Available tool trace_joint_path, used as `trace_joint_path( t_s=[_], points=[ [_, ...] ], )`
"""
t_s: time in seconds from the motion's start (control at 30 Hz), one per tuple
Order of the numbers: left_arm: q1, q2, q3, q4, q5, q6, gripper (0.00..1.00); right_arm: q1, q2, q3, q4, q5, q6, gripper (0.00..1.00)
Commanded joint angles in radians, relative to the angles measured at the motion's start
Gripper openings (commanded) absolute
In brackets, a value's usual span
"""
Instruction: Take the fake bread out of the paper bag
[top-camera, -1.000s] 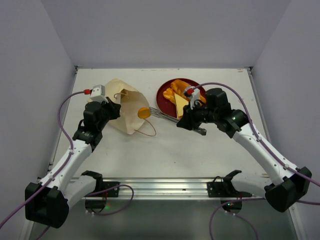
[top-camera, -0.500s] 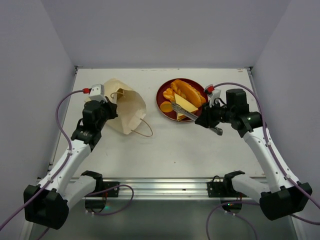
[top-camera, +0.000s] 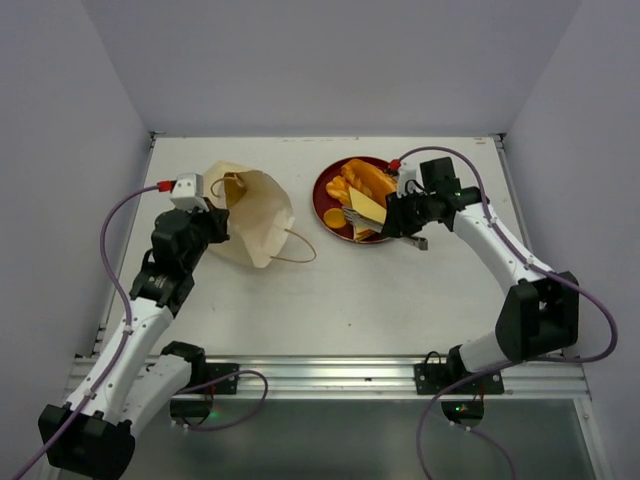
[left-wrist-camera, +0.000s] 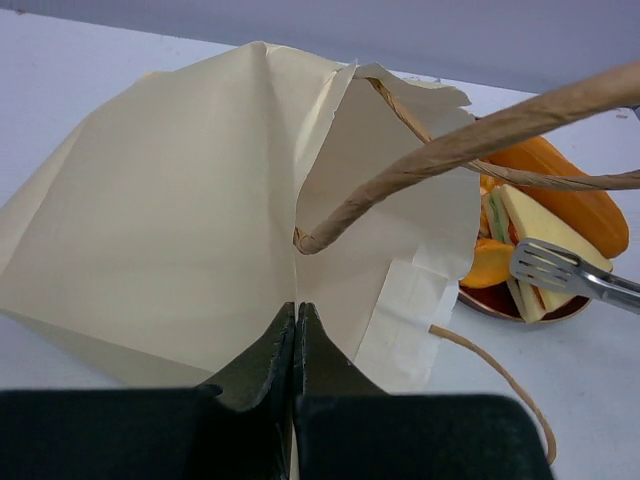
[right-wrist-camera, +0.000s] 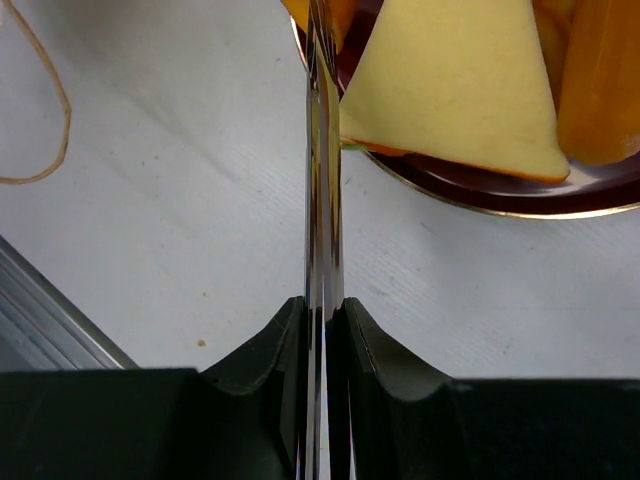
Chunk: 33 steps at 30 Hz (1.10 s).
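The cream paper bag (top-camera: 255, 215) lies on its side, mouth facing the red plate (top-camera: 319, 198). My left gripper (top-camera: 212, 222) is shut on the bag's near edge (left-wrist-camera: 180, 230), the paper pinched at my left gripper's (left-wrist-camera: 296, 310) tips. The fake bread is on the plate: a long orange roll (top-camera: 372, 180), a pale yellow sandwich slice (top-camera: 367, 207), a round orange piece (top-camera: 333, 215). My right gripper (top-camera: 403, 225) is shut on metal tongs (right-wrist-camera: 322, 180), whose tips (left-wrist-camera: 545, 265) hover over the sandwich slice (right-wrist-camera: 450, 90) with nothing in them.
A brown cord handle (top-camera: 295, 258) loops onto the table beside the bag, and the other handle (left-wrist-camera: 450, 150) arches across the left wrist view. The plate's rim (right-wrist-camera: 500, 195) sits under the tongs. Walls enclose the table at the back and sides.
The right arm carried the round orange piece in the tongs from the bag's mouth to the plate, where it now lies. The left gripper has raised the bag's edge a little.
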Motion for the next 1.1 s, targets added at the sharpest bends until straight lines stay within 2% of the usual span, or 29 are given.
trace_joint_path(
  t_s=[0.0,0.13,0.2,0.33,0.57,0.9,1.07],
  points=[
    [0.009,-0.050,0.008,0.011,0.027,0.045,0.00,0.009,0.048,0.093,0.057,0.025,-0.034,0.00],
    [0.009,-0.079,-0.013,0.014,0.047,0.067,0.00,0.030,0.117,0.139,0.029,0.051,-0.052,0.06],
    [0.010,-0.098,-0.027,0.020,0.050,0.085,0.00,0.035,0.141,0.158,0.023,0.064,-0.055,0.13],
    [0.009,-0.128,-0.055,0.034,0.099,0.117,0.00,0.041,0.155,0.182,0.020,0.082,-0.055,0.25],
    [0.009,-0.155,-0.087,0.035,0.163,0.148,0.00,0.040,0.151,0.213,0.028,0.088,-0.040,0.40],
    [0.009,-0.191,-0.107,0.003,0.218,0.182,0.00,0.041,0.083,0.227,0.029,0.027,-0.042,0.42],
    [0.009,-0.224,-0.099,-0.069,0.263,0.248,0.00,0.041,-0.079,0.143,0.006,-0.155,-0.210,0.40]
  ],
)
